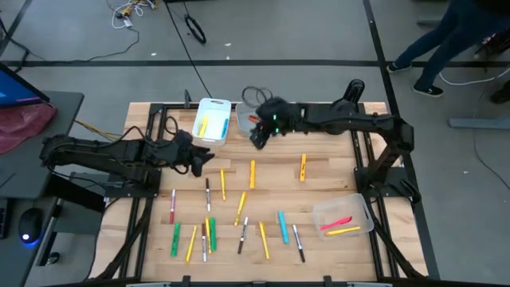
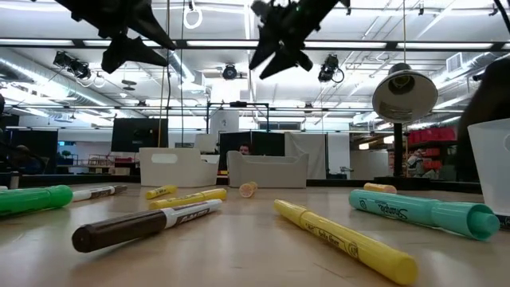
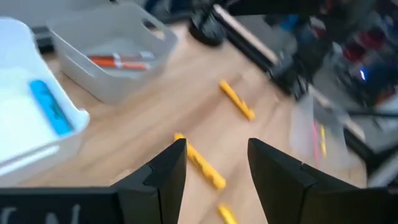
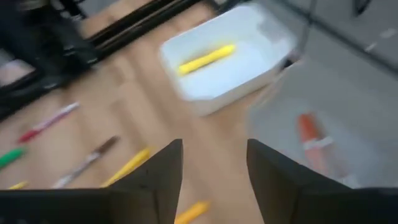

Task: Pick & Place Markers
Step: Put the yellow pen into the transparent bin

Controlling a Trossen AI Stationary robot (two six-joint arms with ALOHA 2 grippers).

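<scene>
- Right pincer (image 1: 259, 137): jaws parted and empty, hanging above the near edge of the clear bin (image 1: 249, 121). An orange marker (image 4: 309, 138) lies in that bin just beyond the fingertips. Risk: a careless retreat could clip the bin wall and shove the bin along the surface (image 1: 335, 179).
- White bin (image 1: 212, 121): stands just beside the right pincer and holds yellow markers (image 1: 203, 123) and, in the left wrist view, a blue one (image 3: 51, 107). Risk: a sideways swing could knock it.
- Left pincer (image 1: 199, 159): jaws parted, nothing between them, raised over the surface. A yellow marker (image 3: 200, 160) lies just ahead of and below its fingertips. Risk: an off-centre descent would nudge the round barrel so that it rolls away.
- Scattered markers (image 1: 239, 231): most still lie loose, well apart from the right pincer; several lie close together. Risk: closing on one may catch or drag a neighbour.
- Both arms reach toward the middle; a shared target there invites collision.
- Corner bin (image 1: 343, 215): far from both pincers, holding a pink and a yellow marker.
</scene>
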